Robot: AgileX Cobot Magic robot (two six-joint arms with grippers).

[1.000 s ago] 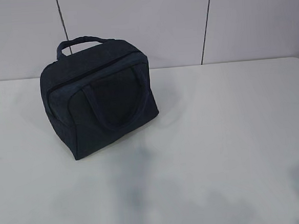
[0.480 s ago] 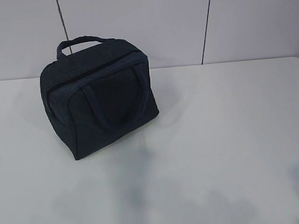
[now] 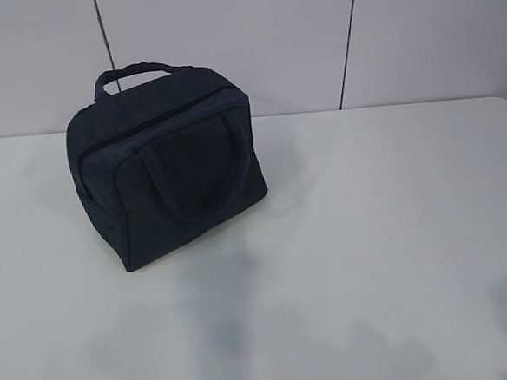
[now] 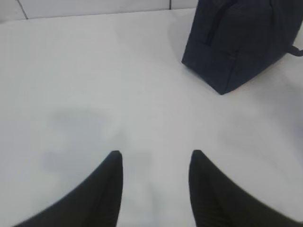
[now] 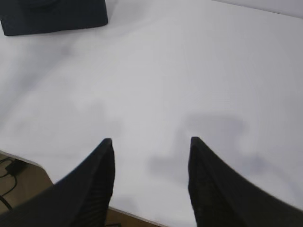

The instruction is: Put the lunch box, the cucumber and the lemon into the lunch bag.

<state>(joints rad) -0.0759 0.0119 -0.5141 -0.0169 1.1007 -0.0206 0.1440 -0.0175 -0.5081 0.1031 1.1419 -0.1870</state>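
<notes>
The dark navy lunch bag (image 3: 166, 166) stands on the white table at the left, its zipper closed and one handle up, the front one hanging down. It also shows in the left wrist view (image 4: 241, 42) at the top right and as a dark corner in the right wrist view (image 5: 54, 14). My left gripper (image 4: 155, 153) is open and empty above bare table. My right gripper (image 5: 150, 141) is open and empty near the table's front edge. Neither gripper shows in the exterior view. The lunch box, the cucumber and the lemon are out of view.
The white table (image 3: 370, 234) runs to a grey panelled wall (image 3: 269, 41) behind. In the right wrist view the table's front edge (image 5: 28, 163) shows, with floor and cables below at the lower left.
</notes>
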